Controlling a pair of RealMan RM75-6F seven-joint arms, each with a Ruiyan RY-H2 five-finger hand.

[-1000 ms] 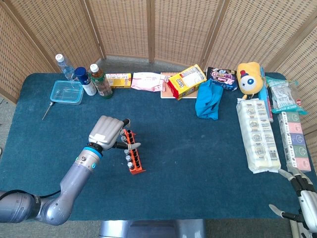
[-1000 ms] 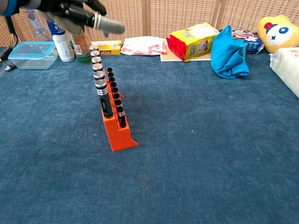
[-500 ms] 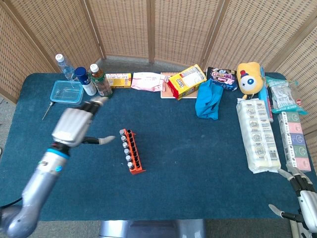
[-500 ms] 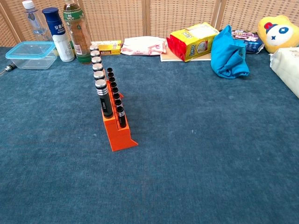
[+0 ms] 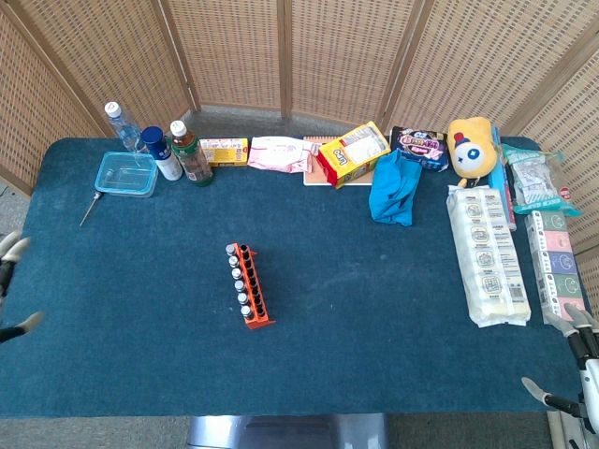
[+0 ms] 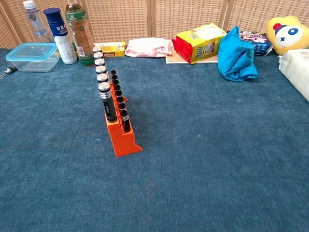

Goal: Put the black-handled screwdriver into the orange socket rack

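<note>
Left hand (image 5: 11, 285) has pulled off the rack since a second ago; now only spread fingertips show at the table's left edge, holding nothing. Right hand (image 5: 576, 365) rests at the near right corner, fingers apart, empty. Black-handled screwdriver (image 6: 105, 102) stands upright in the near end of the orange socket rack (image 6: 123, 137), first in the row of silver-capped handles. Placement looks done. To finish well: keep both arms wide of the rack, retreat slowly, and leave the narrow rack untouched.
</note>
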